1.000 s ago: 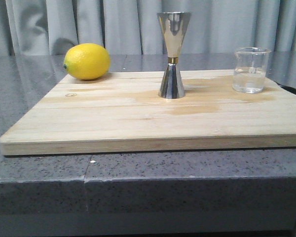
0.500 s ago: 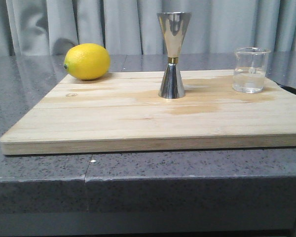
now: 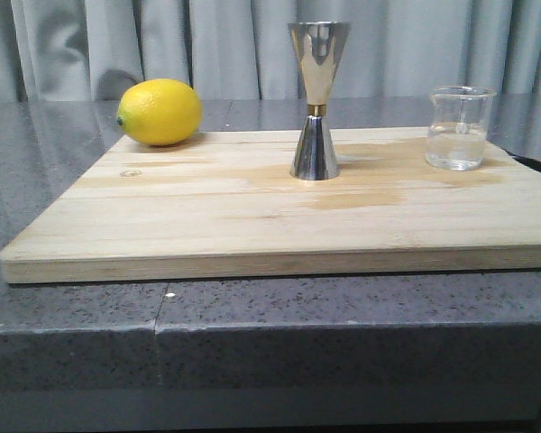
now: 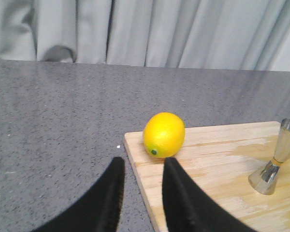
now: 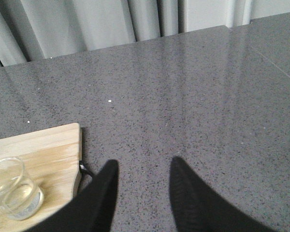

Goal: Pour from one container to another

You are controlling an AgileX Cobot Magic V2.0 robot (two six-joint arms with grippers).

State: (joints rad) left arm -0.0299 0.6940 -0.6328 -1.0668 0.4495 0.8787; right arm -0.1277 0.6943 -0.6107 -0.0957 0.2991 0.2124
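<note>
— Standing where, the glass beaker [image 3: 458, 128]?
— On the wooden board's [image 3: 252, 216] right end, with the right gripper [image 5: 142, 166] out of the front view, its fingers partly spread and empty.
— And the steel jigger [image 3: 316, 99]?
— Upright mid-board, well away from the left gripper [image 4: 141, 164], also partly spread and out of that view.

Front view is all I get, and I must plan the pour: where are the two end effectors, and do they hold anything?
Observer: The left end effector is partly open and empty, out of the front view, short of the yellow lemon.
Operator: And the right one?
Observer: The right end effector is partly open and empty too, also out of the front view.
</note>
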